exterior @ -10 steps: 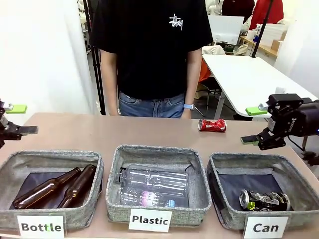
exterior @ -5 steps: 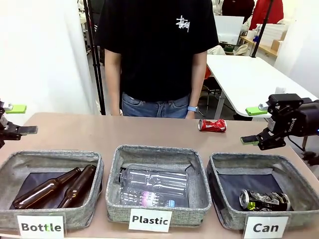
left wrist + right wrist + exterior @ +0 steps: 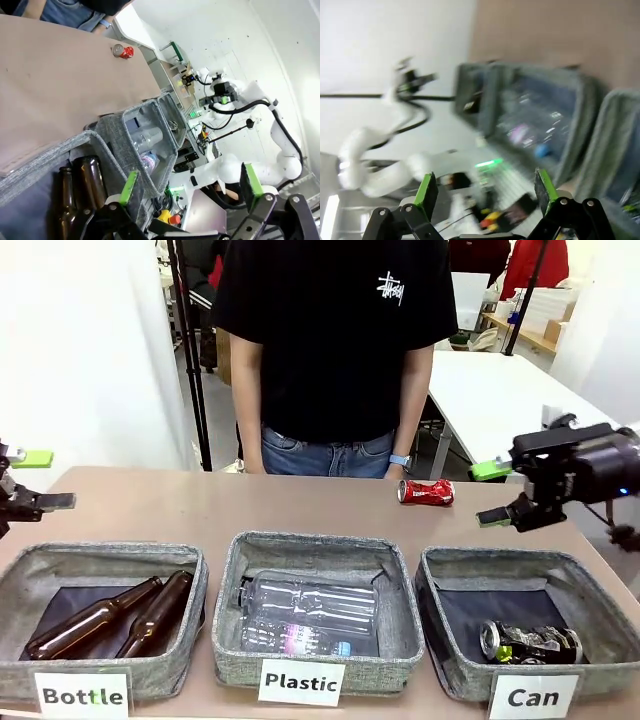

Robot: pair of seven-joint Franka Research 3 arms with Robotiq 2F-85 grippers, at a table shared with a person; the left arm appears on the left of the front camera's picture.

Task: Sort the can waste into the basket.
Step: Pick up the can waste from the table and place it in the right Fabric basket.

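Two small metal cans lie well apart: the red can (image 3: 426,492) rests on its side on the smooth brown desk (image 3: 200,505), right of centre near the person (image 3: 330,340), and the black-and-silver can (image 3: 530,642) lies in the dark-lined grey fabric basket (image 3: 437,575) carded "Can" at lower right. The right hand (image 3: 490,493) hangs spread wide, right of the red can. The left hand (image 3: 40,480), at the left edge, is wide too. A white wall (image 3: 90,340) and a white table (image 3: 490,390) stand behind.

End effector (image 3: 484,187), fingers apart, faces blurred grey baskets (image 3: 580,95).
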